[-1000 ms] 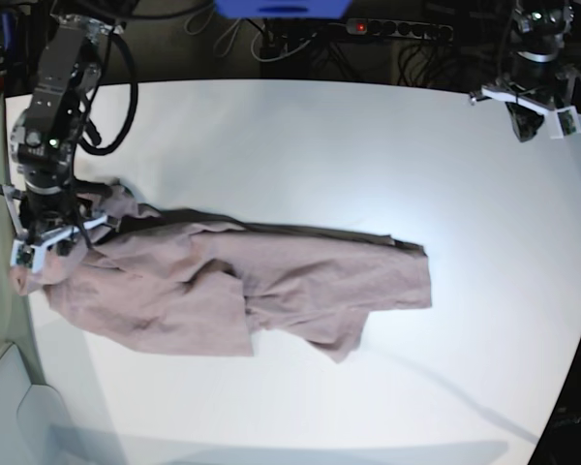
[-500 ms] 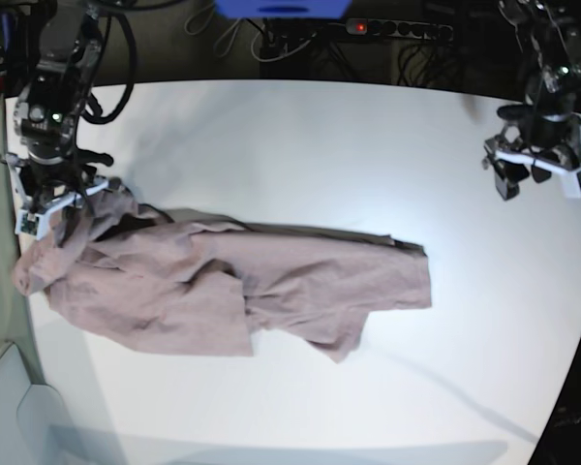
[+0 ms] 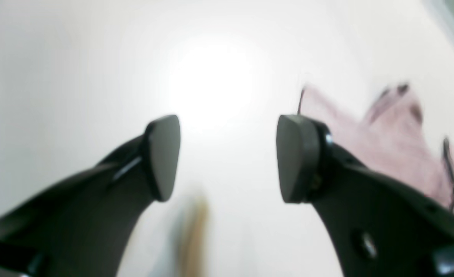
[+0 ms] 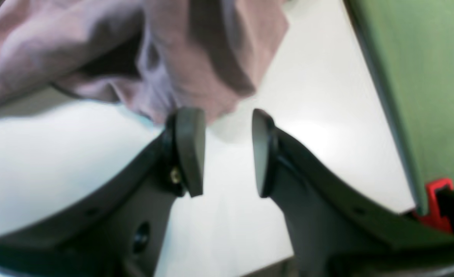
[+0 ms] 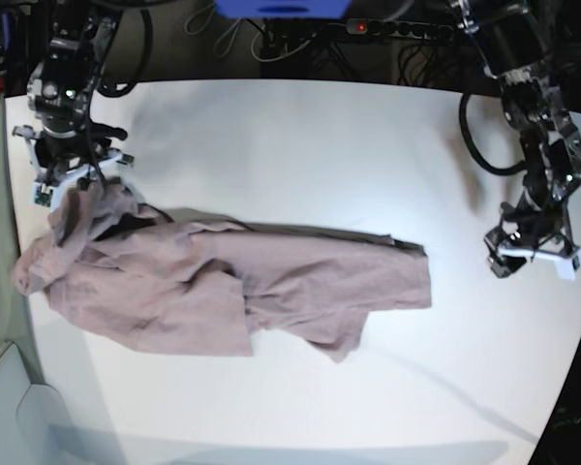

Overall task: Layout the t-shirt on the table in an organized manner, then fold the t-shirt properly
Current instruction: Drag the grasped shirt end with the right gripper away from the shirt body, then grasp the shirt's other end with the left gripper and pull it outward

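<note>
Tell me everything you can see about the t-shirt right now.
The t-shirt is dusty mauve-pink soft fabric, lying crumpled and stretched lengthwise across the white table. Wrinkled layers overlap, with a flap folded near the middle. One end bunches up under the right gripper, which is open and not touching it; the left gripper is apart from it.

bright overhead light throws white glare on the table [image 5: 300,136]; both wrist views are soft and blurred, and the base view bends at its edges.
</note>
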`<state>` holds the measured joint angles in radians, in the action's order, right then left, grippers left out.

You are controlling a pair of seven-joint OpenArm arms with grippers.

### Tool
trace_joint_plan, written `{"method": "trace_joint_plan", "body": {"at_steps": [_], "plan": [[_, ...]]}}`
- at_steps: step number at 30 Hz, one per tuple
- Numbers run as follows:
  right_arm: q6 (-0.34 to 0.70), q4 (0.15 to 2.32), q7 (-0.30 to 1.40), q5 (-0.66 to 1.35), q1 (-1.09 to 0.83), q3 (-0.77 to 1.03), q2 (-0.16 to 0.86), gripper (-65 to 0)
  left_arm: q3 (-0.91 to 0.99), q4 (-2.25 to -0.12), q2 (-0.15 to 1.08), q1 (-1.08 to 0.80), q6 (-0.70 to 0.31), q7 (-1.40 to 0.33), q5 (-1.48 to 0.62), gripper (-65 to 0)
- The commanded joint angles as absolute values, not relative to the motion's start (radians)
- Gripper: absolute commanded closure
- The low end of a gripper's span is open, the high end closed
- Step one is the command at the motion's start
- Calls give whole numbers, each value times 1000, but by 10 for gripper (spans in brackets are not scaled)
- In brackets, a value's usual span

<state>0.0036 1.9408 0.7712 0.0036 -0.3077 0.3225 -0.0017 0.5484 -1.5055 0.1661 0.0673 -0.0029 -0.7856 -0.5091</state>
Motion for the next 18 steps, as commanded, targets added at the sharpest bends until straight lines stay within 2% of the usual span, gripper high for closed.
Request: {"method": "trace_joint_plan", "body": {"at_steps": [1, 5, 10, 18], "plan": [[7, 1960, 753, -1, -303, 325, 1, -211, 545, -1491, 177, 117, -5, -773, -522, -384], [7, 1960, 753, -1, -317, 326, 1, -211, 430, -1371, 202, 231, -5, -768, -473, -384], [7, 1960, 753, -1, -317, 329, 2, -211, 269, -1251, 203, 302, -4, -645, -377, -384], [7, 1960, 753, -1, -317, 329, 4, -211, 180, -989, 188, 371, -2, -535, -375, -384]]}}
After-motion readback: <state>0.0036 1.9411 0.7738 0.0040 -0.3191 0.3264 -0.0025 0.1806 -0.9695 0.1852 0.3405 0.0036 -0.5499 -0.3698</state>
